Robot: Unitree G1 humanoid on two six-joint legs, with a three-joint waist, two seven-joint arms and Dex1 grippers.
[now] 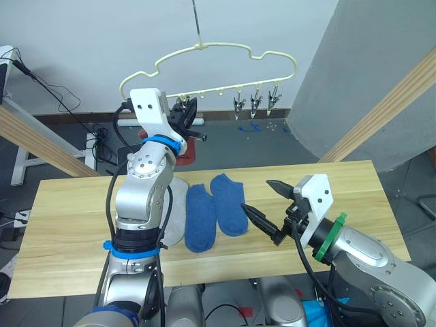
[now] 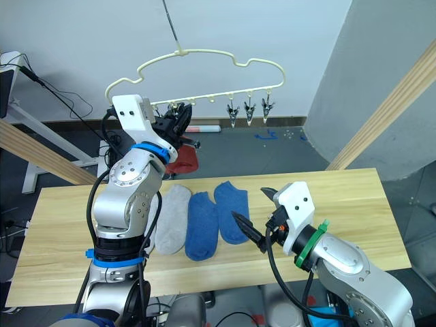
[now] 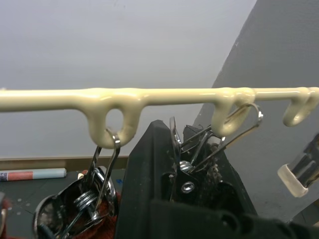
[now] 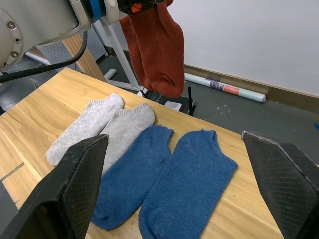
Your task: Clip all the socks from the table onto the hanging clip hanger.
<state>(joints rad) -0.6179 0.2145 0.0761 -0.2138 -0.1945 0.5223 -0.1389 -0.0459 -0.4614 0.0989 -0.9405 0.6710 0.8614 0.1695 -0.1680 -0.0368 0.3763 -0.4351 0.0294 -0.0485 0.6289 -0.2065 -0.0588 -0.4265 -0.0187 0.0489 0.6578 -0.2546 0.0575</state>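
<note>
The left gripper [image 1: 187,109] is raised at the clip hanger's [image 1: 204,49] bar, its jaws pinching a metal clip [image 3: 175,149]; rust red socks [image 4: 159,45] hang beside it. The right gripper [image 1: 262,204] hovers wide open just beside the blue socks [image 4: 169,184] and grey socks [image 4: 107,124] on the table [image 1: 340,184].

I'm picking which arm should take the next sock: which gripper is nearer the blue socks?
Right. The right gripper hovers open just beside the blue socks; the left gripper is raised at the clip hanger.

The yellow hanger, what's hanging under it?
Under the clip hanger dangle small metal clips. Rust red socks hang by the left gripper; the arm covers how they're clipped.
</note>
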